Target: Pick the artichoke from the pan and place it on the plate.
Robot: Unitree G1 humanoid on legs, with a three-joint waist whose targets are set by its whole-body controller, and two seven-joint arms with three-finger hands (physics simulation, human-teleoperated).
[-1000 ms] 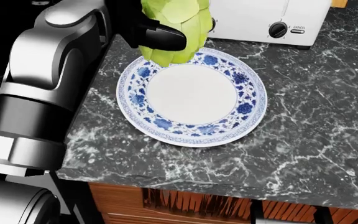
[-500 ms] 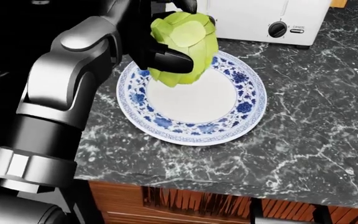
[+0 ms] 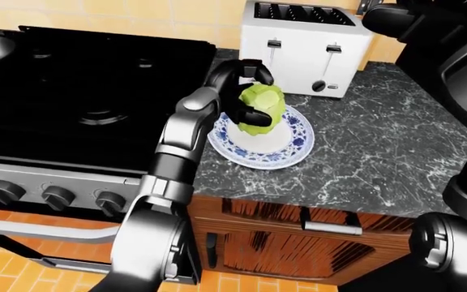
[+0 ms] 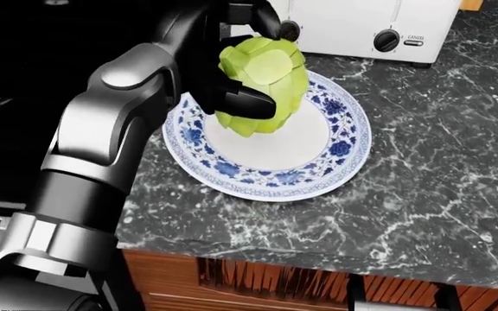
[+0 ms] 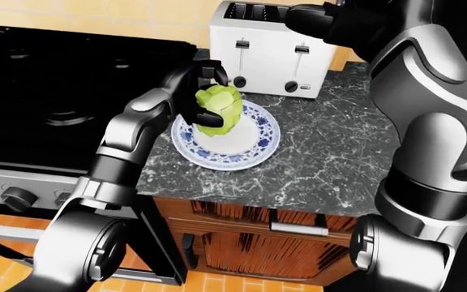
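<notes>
the black stove (image 3: 88,91) fills the upper left of the left-eye view, its control knobs (image 3: 55,196) in a row along the lower left edge. beside it, the dark marbled counter (image 4: 431,168) takes the right half of the head view, with wooden cabinet fronts (image 3: 298,243) beneath it. the white toaster (image 3: 302,45) stands at the top centre of the left-eye view, its dial (image 4: 387,41) showing at the top of the head view, just above the plate.

the right arm enters at the lower right of the right-eye view and rises to the top. the right hand (image 5: 319,21) sits above the toaster, well apart from the plate; its fingers are dark and partly cut off, so their state cannot be told with any confidence.

the left arm rises from the lower left of the head view to the left hand (image 4: 232,65) at upper centre.

the blue-and-white patterned plate (image 4: 232,173) lies flat on the counter near the stove edge, centre of the head view.

the left hand is closed round the artichoke (image 4: 265,84); one finger (image 4: 245,100) crosses its lower left side and another curls over its top. the artichoke, pale green and tilted slightly, is held over the upper left part of the plate. whether its base touches the plate surface cannot be told from these views.
</notes>
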